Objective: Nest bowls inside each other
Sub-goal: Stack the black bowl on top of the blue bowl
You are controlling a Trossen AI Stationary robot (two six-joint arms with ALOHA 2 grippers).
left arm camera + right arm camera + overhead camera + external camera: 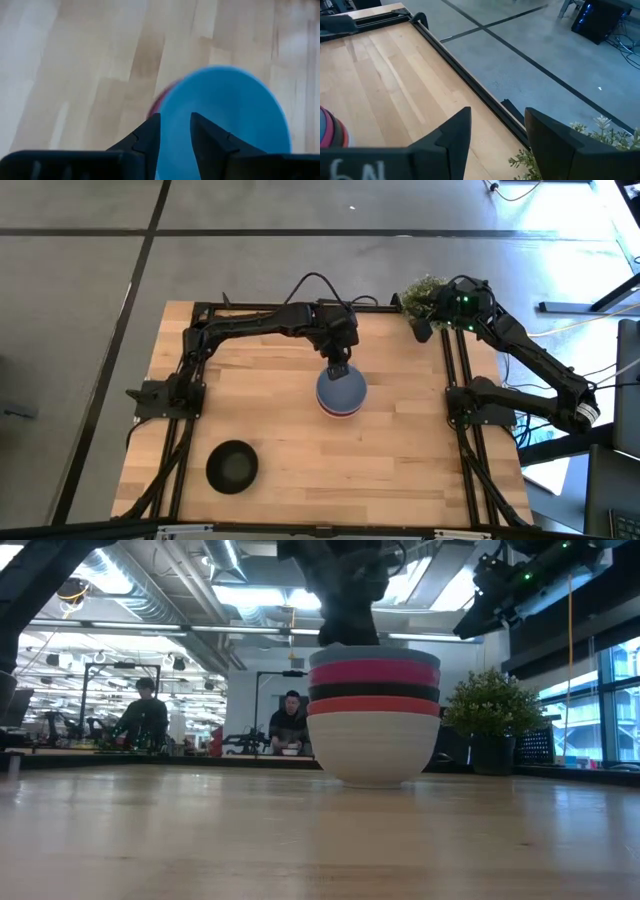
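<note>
Five bowls stand nested in a stack (341,394) at the table's middle. In the low view they are, from the bottom, white (372,748), red (372,705), black (372,691), magenta (372,672) and blue (374,655). The blue bowl (225,107) fills the lower right part of the left wrist view. My left gripper (340,367) (173,125) is open, just above the stack's far rim, fingers pointing down. A second black bowl (232,466) rests alone on its base near the table's near left corner. My right gripper (497,132) is open and waits over the far right corner (447,308). My left gripper hangs over the far rim (162,107) of the blue bowl from above, one finger (150,132) about at the rim and the other (202,132) over the bowl's inside. Whether either finger touches the bowl, I cannot tell.
A small green potted plant (424,295) (492,705) stands at the far right corner, beside the right gripper. Black rails (465,430) run along the table's sides and far edge. Bare wood (400,470) lies around the stack. People sit in the room beyond (145,715).
</note>
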